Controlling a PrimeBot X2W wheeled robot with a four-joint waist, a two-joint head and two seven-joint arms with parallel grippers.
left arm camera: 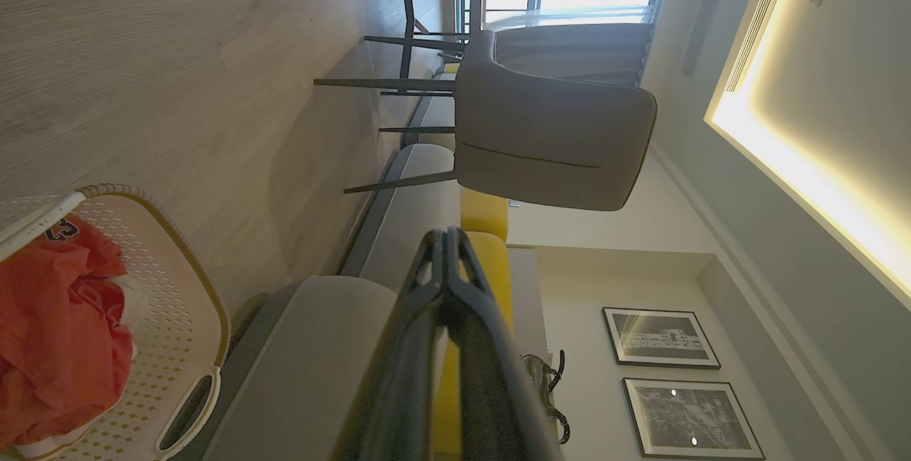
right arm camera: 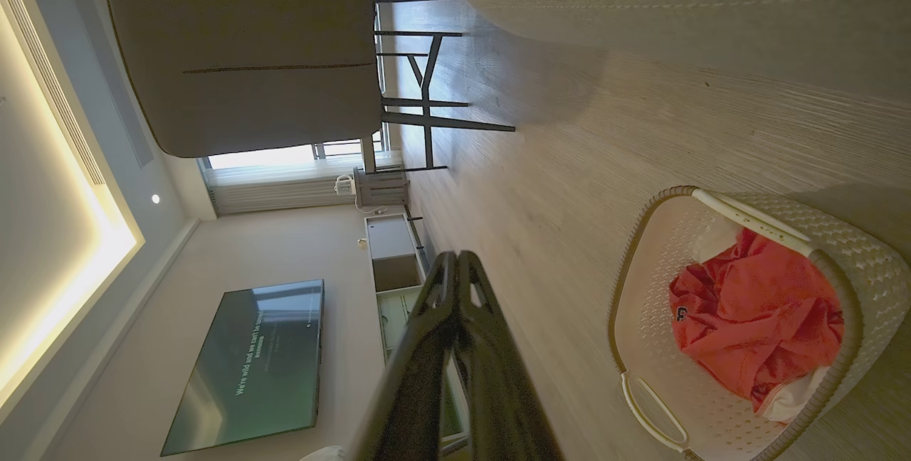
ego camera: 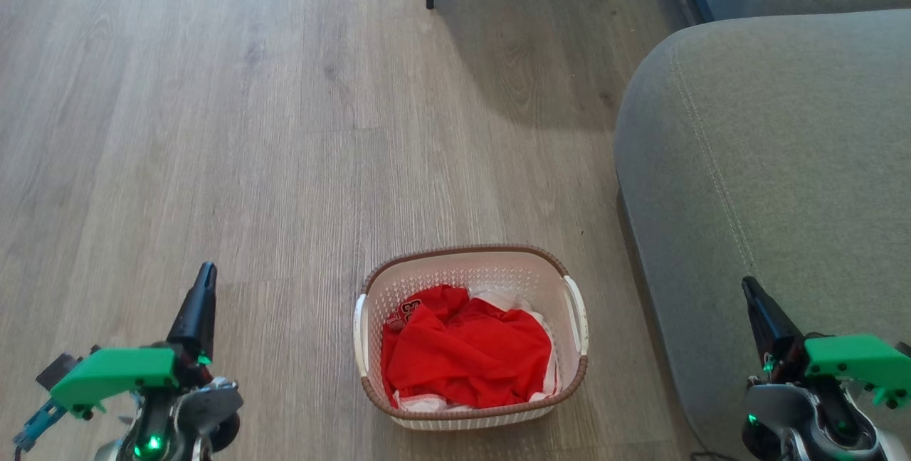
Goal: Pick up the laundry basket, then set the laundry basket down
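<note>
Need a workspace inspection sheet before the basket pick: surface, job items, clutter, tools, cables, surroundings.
Surface: pale wood-grain plank floor; the basket stands on it.
Job's things: cream-white perforated plastic laundry basket with brown woven-look rim, upright between the two tools, untouched; crumpled red garment and white cloth inside.
Clutter: nothing seen.
Grippers: left tool shut, empty, left of the basket; right tool shut, empty, right of the basket, by the sofa.
Cables: thin dark line on the floor at the sofa's foot, maybe a cable; cannot tell.
Surroundings: grey fabric sofa close on the basket's right; grey chair with dark legs ahead; dark wall-mounted television.
</note>
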